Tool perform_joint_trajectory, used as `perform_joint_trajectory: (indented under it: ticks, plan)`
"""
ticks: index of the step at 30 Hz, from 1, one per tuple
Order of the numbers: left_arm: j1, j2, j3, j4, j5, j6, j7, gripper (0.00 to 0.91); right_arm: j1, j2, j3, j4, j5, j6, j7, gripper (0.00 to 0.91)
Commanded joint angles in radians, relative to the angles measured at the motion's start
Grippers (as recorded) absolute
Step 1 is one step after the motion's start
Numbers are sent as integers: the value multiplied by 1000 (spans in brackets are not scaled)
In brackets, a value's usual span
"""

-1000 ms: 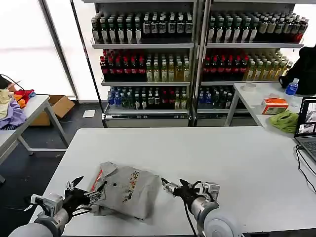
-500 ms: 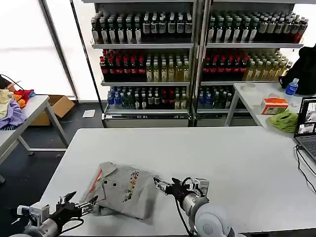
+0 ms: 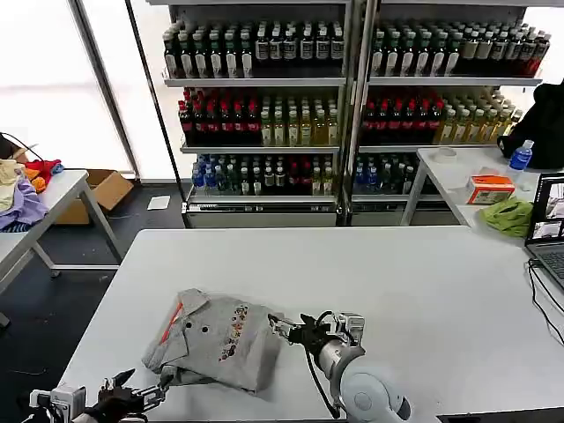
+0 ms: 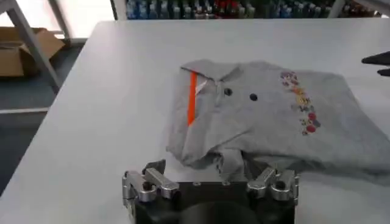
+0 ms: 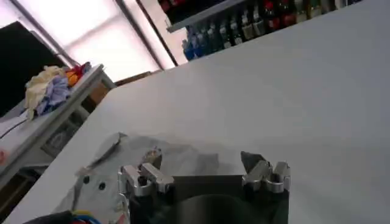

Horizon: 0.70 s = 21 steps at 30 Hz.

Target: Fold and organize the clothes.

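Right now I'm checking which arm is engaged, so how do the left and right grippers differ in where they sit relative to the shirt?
The right gripper is beside the grey shirt, its open fingertips at the shirt's right edge; the left gripper sits off the shirt's near left corner, close to the table edge. The right is higher up the table, level with the shirt's middle; the left is below it. Both are open, holding nothing.

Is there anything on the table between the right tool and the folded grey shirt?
Nothing: in the head view the right tool sits open right at the grey shirt's edge, with a fingertip over it and no bare white table between them.
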Motion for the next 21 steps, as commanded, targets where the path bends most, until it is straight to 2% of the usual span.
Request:
perform_joint_trajectory:
  ticks: [1, 8, 21]
  plan:
    - [-27, -3, 49, 49, 24, -6, 4, 907, 5, -6, 0, 1, -2, 0, 0, 907]
    - [-108, -8, 94, 120, 48, -31, 19, 907, -28, -6, 2, 10, -24, -1, -9, 907]
    - [-114, -8, 93, 180, 133, -106, 53, 907, -38, 5, -19, 14, -10, -1, -16, 907]
